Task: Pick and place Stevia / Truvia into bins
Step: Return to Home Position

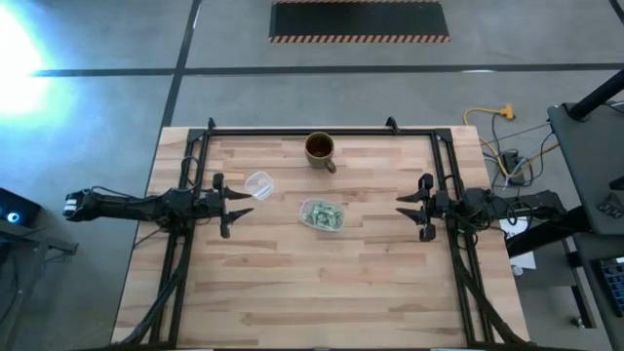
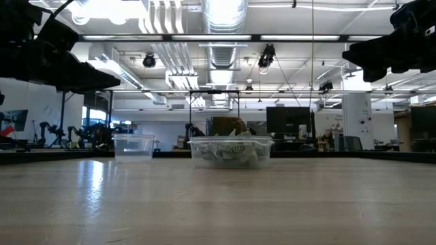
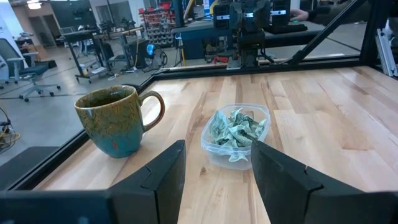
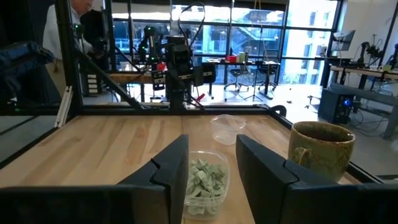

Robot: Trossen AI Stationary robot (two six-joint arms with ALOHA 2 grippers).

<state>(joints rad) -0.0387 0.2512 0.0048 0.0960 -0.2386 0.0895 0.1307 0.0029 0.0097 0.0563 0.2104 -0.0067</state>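
Note:
The Stevia sachets [image 3: 236, 128], pale green and white, lie heaped in a clear shallow tub, the bin [image 1: 322, 215], which stands near the table's middle. My left gripper [image 1: 246, 202] hovers open to the left of the bin, pointing level at it; in the left wrist view, left gripper [image 3: 217, 144], nothing is between its fingers. My right gripper [image 1: 402, 207] hovers open to the right of the bin, also level and facing it. The right wrist view, right gripper [image 4: 211, 138], shows the sachets [image 4: 205, 177] in the bin beyond its fingers.
A brown-green mug [image 1: 320, 149] stands at the far edge behind the bin. A small clear square tub [image 1: 258, 184] stands empty between the left gripper and the mug. Black frame rails [image 1: 322, 131] run along the table's far, left and right sides. Bare wood lies toward the near edge.

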